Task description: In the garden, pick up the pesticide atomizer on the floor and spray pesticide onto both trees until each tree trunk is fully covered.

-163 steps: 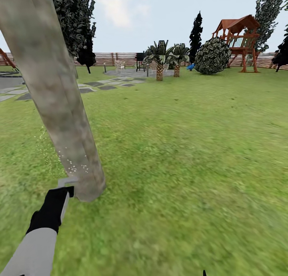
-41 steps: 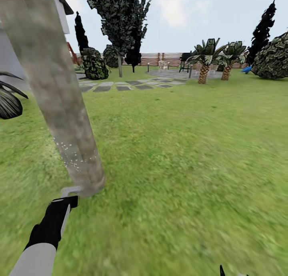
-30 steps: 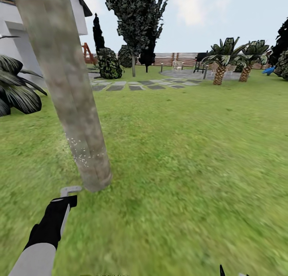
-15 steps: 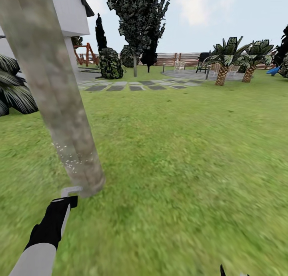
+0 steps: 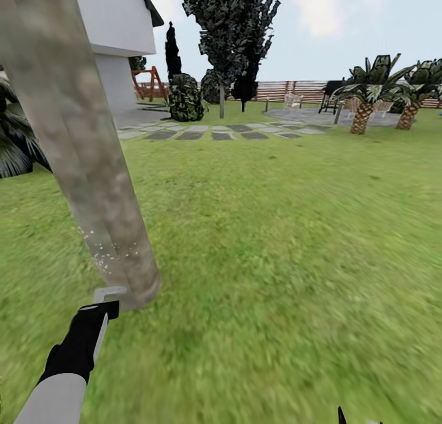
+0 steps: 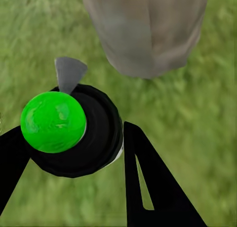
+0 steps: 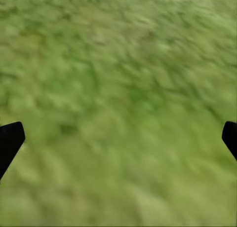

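Item: atomizer (image 6: 64, 126), green-capped, clenched in our left hand (image 6: 74, 153), its grey nozzle (image 5: 109, 294) just beside the base of the trunk (image 5: 92, 184), where white spray specks dot the bark low down. Change: over the last seconds our view has swung leftward, bringing the house (image 5: 113, 37) behind the trunk into sight, while arm and nozzle kept their aim. Right hand (image 7: 118, 133): released, fingers wide over grass; we judge coverage partial, upper bark still bare.

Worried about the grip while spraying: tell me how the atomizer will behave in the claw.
The atomizer looks rigid: round black body, green ball top, no flex. Its curved sides between the left claw's fingers could let it twist. It probably tips easily if set on the grass.
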